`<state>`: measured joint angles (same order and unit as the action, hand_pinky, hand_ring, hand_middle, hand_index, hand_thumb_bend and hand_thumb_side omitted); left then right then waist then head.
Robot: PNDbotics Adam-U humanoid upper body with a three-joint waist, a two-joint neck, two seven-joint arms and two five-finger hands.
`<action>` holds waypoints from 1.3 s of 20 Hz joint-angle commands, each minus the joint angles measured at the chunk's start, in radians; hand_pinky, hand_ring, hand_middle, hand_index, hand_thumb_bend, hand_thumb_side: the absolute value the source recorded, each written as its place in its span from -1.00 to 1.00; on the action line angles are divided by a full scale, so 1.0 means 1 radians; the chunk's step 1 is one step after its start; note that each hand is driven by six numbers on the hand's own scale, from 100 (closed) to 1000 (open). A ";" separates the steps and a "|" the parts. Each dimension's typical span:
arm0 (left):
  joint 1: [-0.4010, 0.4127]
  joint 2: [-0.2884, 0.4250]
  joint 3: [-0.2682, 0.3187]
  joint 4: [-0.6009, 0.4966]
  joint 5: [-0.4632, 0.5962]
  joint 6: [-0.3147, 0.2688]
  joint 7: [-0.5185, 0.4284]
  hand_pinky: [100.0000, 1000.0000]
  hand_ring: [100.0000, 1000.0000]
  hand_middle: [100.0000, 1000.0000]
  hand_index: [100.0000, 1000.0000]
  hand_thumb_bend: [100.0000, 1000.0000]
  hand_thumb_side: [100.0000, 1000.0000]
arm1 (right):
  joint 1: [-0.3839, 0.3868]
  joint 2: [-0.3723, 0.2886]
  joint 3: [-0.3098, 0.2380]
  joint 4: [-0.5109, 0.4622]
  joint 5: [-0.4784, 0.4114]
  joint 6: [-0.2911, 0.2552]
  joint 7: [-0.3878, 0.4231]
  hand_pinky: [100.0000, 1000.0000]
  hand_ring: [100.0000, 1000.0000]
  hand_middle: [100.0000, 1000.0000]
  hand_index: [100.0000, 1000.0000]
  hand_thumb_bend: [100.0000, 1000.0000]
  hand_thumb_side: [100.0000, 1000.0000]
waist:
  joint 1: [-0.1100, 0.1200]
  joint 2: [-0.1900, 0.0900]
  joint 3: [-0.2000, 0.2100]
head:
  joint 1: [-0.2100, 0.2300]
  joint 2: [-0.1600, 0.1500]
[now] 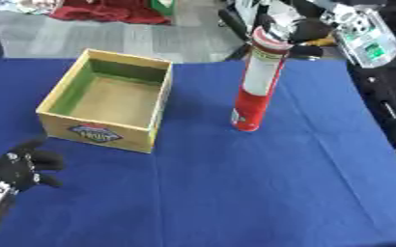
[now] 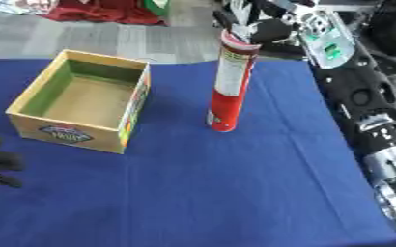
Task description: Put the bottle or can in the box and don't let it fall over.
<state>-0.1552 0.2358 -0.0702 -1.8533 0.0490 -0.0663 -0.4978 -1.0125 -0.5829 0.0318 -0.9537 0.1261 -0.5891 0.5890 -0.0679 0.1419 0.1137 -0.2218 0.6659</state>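
Observation:
A tall red can (image 1: 258, 82) with a white label stands on the blue table (image 1: 244, 193), right of centre and leaning slightly. My right hand (image 1: 301, 30) comes in from the upper right, its dark fingers spread open at the can's top. The open yellow box (image 1: 97, 131), green on its inner walls and with a logo on its front, sits to the can's left, apart from it and with nothing inside. My left hand (image 1: 22, 166) hovers at the lower left, fingers up and relaxed, holding nothing.
My right arm's silver and black parts (image 2: 379, 140) run along the table's right edge. Behind the table is grey floor with a red cloth (image 1: 108, 12). Bare blue cloth lies between can and box and across the front.

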 commanded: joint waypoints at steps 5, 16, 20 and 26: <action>-0.008 0.003 0.003 -0.020 0.007 -0.003 -0.004 0.21 0.48 0.39 0.92 -1.00 0.69 | -0.029 -0.005 0.001 -0.028 0.008 -0.213 0.235 1.00 0.86 0.85 0.98 -1.00 -0.33 | 0.008 -0.019 0.002 | -0.003 0.001; -0.009 0.003 0.004 -0.020 0.009 -0.001 -0.005 0.21 0.47 0.38 0.92 -1.00 0.69 | -0.016 -0.001 0.012 -0.018 0.108 -0.242 0.260 1.00 0.95 0.93 1.00 -1.00 0.17 | 0.006 -0.019 0.003 | -0.002 0.002; -0.009 0.003 0.005 -0.021 0.009 -0.001 -0.005 0.21 0.47 0.38 0.93 -1.00 0.69 | -0.010 -0.002 0.010 -0.007 0.158 -0.258 0.245 1.00 0.95 0.93 1.00 -1.00 0.26 | 0.007 -0.017 0.003 | -0.002 0.001; -0.010 0.003 0.006 -0.020 0.008 -0.001 -0.004 0.21 0.47 0.38 0.93 -1.00 0.70 | 0.000 -0.010 0.001 0.012 0.233 -0.275 0.202 1.00 0.96 0.94 1.00 -1.00 0.26 | 0.006 -0.015 0.002 | -0.003 0.000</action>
<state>-0.1551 0.2357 -0.0700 -1.8549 0.0565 -0.0676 -0.5000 -0.9955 -0.5597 0.0440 -0.9375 0.3414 -0.6177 0.5604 -0.0642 0.1413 0.1170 -0.2225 0.6677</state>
